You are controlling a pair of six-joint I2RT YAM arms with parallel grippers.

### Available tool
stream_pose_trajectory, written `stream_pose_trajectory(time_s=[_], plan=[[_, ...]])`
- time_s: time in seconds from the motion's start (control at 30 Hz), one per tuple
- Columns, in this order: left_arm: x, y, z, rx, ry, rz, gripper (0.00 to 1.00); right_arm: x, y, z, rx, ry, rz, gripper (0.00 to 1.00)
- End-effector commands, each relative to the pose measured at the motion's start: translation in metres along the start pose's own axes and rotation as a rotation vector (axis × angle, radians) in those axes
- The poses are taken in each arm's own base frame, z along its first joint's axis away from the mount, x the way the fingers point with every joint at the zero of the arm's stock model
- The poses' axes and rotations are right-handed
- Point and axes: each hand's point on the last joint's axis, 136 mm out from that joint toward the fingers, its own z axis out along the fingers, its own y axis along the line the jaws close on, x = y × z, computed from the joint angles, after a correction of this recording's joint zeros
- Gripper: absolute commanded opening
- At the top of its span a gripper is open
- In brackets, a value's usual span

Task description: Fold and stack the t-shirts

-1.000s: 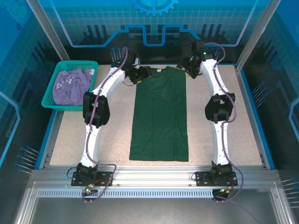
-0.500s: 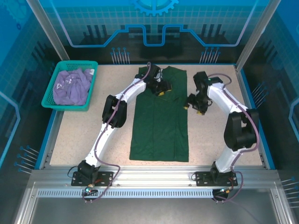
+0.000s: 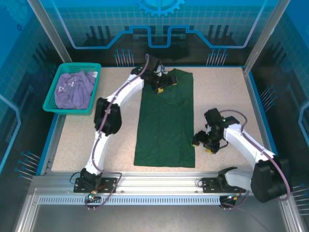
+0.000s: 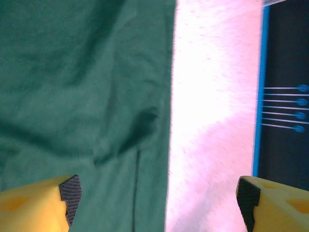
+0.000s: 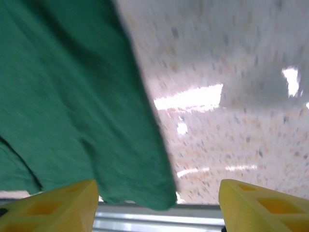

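Right gripper (image 3: 203, 146), released, is dropping to 5 o'clock over bare table (image 3: 231, 96) beside the green t-shirt's (image 3: 164, 125) edge; left gripper (image 3: 163, 86) is gaping at 12 o'clock.

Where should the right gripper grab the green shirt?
Probably the near right hem corner of the green shirt. It lies flat as a long folded strip, and the right gripper hangs open just right of that edge, so come in low from the right and pinch the layers.
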Motion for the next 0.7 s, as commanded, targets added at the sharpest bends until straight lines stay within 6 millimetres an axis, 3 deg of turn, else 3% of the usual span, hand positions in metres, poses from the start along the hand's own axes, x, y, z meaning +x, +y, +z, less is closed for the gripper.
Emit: stream_pose_trajectory(time_s=[0.0,0.07,0.13,0.23,0.33,0.5,0.67], plan=[[0.037,-0.012,-0.073,-0.035,-0.023,0.024,0.82,0.028,0.004,0.011,-0.099,0.062,-0.024,0.68],[0.086,0.017,-0.085,-0.091,0.043,-0.017,0.75,0.041,0.005,0.019,-0.147,0.087,-0.041,0.66],[0.148,0.059,-0.100,-0.181,0.124,-0.078,0.61,0.053,0.005,0.026,-0.191,0.111,-0.049,0.64],[0.234,0.104,-0.120,-0.245,0.241,-0.126,0.55,0.065,-0.001,0.035,-0.202,0.113,-0.062,0.58],[0.291,0.137,-0.138,-0.274,0.292,-0.156,0.54,0.069,-0.005,0.037,-0.196,0.086,-0.051,0.53],[0.329,0.166,-0.147,-0.221,0.299,-0.214,0.54,0.063,0.003,0.038,-0.162,0.037,-0.031,0.51],[0.343,0.177,-0.141,-0.204,0.341,-0.189,0.54,0.054,0.002,0.046,-0.052,0.015,-0.037,0.51]])
